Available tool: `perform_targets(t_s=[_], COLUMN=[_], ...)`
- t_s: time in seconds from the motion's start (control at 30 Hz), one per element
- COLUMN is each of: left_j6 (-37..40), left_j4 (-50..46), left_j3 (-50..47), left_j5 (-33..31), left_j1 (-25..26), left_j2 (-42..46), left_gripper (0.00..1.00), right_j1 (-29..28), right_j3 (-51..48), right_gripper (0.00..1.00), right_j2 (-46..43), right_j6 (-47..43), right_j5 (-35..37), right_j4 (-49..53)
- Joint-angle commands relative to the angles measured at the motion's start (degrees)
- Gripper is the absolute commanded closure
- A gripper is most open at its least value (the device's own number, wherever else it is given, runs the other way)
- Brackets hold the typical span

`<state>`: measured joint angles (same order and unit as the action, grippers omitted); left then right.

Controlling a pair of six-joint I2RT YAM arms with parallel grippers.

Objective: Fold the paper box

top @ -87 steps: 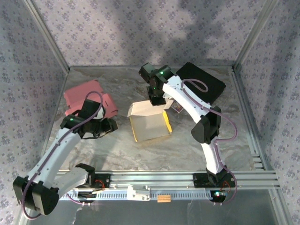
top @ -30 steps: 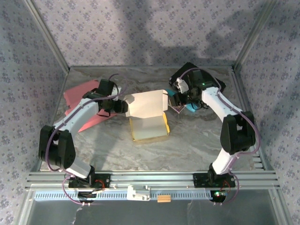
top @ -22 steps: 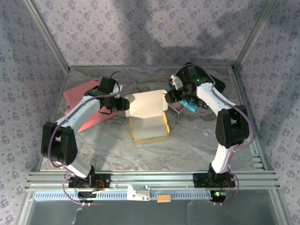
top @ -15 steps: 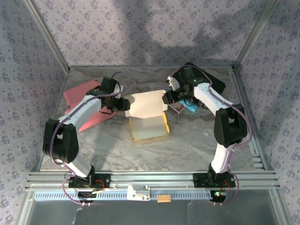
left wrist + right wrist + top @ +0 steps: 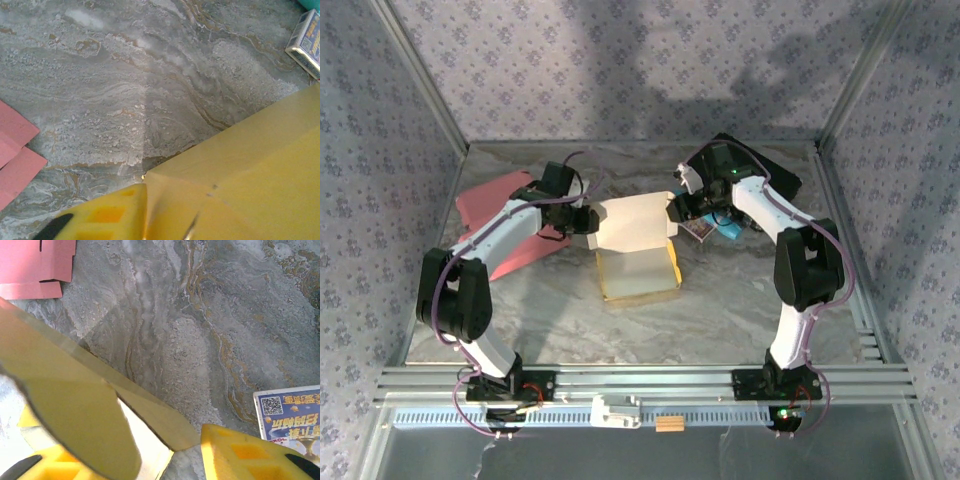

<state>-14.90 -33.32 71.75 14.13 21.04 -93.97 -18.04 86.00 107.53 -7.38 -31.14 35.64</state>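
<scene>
The paper box [image 5: 638, 272] is a yellow open tray in the middle of the table, with its pale back flap [image 5: 632, 222] standing up. My left gripper [image 5: 588, 222] is at the flap's left edge. In the left wrist view one yellow finger [image 5: 100, 220] lies against the yellow flap [image 5: 250, 170], which hides the other finger. My right gripper [image 5: 672, 210] is at the flap's right edge. In the right wrist view the flap's corner [image 5: 75, 410] lies between its fingers, with a gap to the right finger [image 5: 245, 455].
A flat pink sheet [image 5: 490, 200] lies left of the box, under the left arm. A small printed card box [image 5: 698, 228] and a teal item [image 5: 732, 230] lie just right of the flap. A black slab [image 5: 770, 175] fills the back right corner.
The left gripper has slid right onto the flap's left edge and its jaws have narrowed. The right gripper has moved left up to the flap's right edge.
</scene>
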Motion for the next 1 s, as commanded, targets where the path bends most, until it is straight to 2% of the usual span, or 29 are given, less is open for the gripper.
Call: perform_targets(t_s=[0.0,0.17,0.33,0.53,0.77,0.97], left_j6=[-0.2,-1.8,-2.7,-2.9,-3.4,-3.9], left_j4=[-0.6,-2.1,-2.4,-3.5,-3.9,-3.9], left_j3=[1.9,3.0,2.8,2.9,2.3,2.1], left_j5=[-1.2,-5.3,-6.3,-8.0,-9.6,-9.5], left_j1=[0.6,1.5,2.1,2.5,2.8,2.7], left_j2=[-0.3,0.2,1.0,1.1,2.6,2.0], left_gripper=[0.77,0.75,0.73,0.79,0.77,0.86], right_j1=[-0.2,-0.7,-1.0,-1.8,-2.9,-3.9], right_j3=[2.1,2.2,1.7,1.2,0.9,0.7], right_gripper=[0.56,0.60,0.66,0.75,0.91,0.99], right_j2=[1.2,0.6,0.1,-0.1,-1.4,-2.5], right_j6=[-0.5,-0.4,-0.5,-0.3,0.3,0.7], right_j5=[-1.0,0.0,1.0,3.3,6.6,8.4], right_j4=[0.5,1.0,1.4,1.4,0.8,0.7])
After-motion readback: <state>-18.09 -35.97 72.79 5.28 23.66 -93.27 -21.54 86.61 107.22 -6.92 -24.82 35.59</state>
